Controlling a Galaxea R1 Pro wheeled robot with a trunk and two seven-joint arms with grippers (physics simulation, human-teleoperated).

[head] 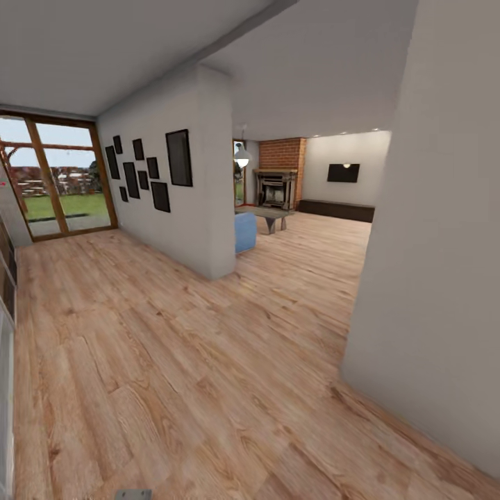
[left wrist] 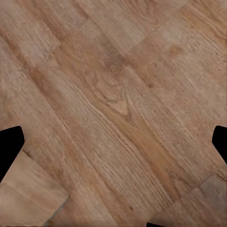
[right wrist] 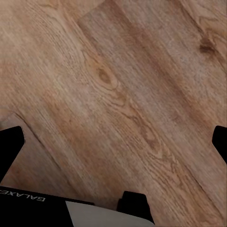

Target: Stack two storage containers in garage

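We are in the transit step: the base stands on the light wood-plank floor (head: 173, 361) of a hallway, and the containers have not yet been reached. Neither orange-red container can be made out, so we cannot say where they lie; judging by the task, they should be in the living room (head: 326, 208) beyond the dividing wall (head: 208, 201).

Reference landmark: the dividing wall, which carries a cluster of black picture frames (head: 149, 173).
- To the left of this wall, wood-framed glass doors (head: 55, 177) open onto a garden.
- Just past its far corner, a blue sofa end (head: 244, 231) projects, with a low table (head: 272, 217) behind it.
- Further behind it stand a brick fireplace (head: 279, 179) and a wall-mounted screen (head: 343, 172).
- Opposite it, on the right, a second white wall (head: 437, 264) narrows the passage.

Both wrist views look straight down on planks. The left gripper (left wrist: 113, 146) and the right gripper (right wrist: 113, 142) show dark fingertips at opposite edges, spread wide with nothing between them.

Next move, in our judgement: drive forward through the gap between the two walls, keep clear of the dividing wall's corner, then scan the living room for the containers.
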